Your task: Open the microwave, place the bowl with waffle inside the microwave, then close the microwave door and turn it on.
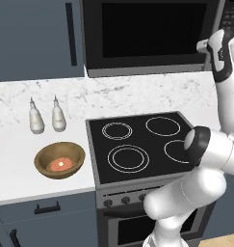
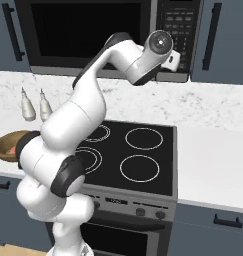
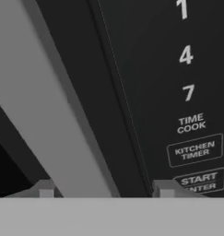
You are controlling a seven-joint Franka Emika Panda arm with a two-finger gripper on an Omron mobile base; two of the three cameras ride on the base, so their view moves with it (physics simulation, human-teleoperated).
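Half the bowl with waffle (image 2: 10,145) hides behind arm.

A plain white counter (image 1: 22,140) carries a small round brown wooden bowl with a reddish-orange waffle (image 1: 59,160) and, behind it, two white bottles (image 1: 46,116) standing upright side by side.

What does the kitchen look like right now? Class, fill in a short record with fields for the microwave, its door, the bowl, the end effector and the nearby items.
microwave: mounted above the stove, button panel at its right edge
microwave door: shut
bowl with waffle: on the white counter left of the stove, not yet moved
end effector: raised at the door's grey handle bar beside the keypad, fingers apart, straddling the bar
stove: four rings, nothing on it
two white bottles: upright behind the bowl
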